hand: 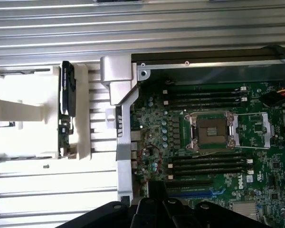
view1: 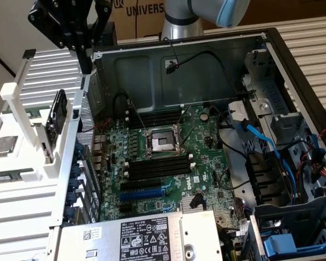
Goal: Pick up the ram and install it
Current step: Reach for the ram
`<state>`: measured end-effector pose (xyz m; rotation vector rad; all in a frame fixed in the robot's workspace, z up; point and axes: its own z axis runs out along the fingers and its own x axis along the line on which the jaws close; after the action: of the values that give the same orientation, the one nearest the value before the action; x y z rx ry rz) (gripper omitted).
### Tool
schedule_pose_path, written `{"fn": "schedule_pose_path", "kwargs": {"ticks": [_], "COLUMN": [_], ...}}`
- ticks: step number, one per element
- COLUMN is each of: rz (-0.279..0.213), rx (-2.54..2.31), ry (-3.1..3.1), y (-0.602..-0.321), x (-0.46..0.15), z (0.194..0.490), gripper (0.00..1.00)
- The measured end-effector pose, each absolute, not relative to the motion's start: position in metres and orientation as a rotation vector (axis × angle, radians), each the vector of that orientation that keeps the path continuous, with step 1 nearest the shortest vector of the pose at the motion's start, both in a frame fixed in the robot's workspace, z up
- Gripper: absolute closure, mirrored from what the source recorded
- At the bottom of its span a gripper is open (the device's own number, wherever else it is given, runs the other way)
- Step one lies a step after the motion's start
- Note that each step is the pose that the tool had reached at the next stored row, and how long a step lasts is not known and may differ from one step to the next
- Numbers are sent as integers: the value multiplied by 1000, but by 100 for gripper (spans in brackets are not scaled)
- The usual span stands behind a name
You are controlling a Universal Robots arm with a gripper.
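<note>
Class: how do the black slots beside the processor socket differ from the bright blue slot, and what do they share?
The black slots are black with white end clips; the blue slot is bright blue, no white clips showing. The black slots lie right beside the processor socket; the blue slot sits farther off, nearer the labelled metal box. Both are long, narrow and parallel on the green motherboard.

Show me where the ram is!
The ram lies flat in the white rack at the exterior view's far left, near the square chip, outside the computer case.
</note>
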<state>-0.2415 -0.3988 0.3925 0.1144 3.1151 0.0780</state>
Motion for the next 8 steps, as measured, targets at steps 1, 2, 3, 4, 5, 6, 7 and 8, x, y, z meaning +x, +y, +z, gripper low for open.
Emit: {"fn": "schedule_pose_path", "kwargs": {"ticks": [1, 2, 3, 4, 5, 6, 7, 8], "rz": [78, 78, 78, 78, 78, 78, 78, 78], "rx": [115, 114, 114, 114, 114, 115, 114, 114], "ry": [3115, 3115, 3115, 3115, 3115, 3115, 3115, 3115], "y": [-399, -399, -399, -399, -399, -399, -399, -399], "x": [-246, -250, -255, -259, -264, -269, -278, -282], "z": [393, 393, 393, 393, 393, 393, 393, 392], "gripper": [90, 90, 90, 90, 90, 90, 90, 90]}}
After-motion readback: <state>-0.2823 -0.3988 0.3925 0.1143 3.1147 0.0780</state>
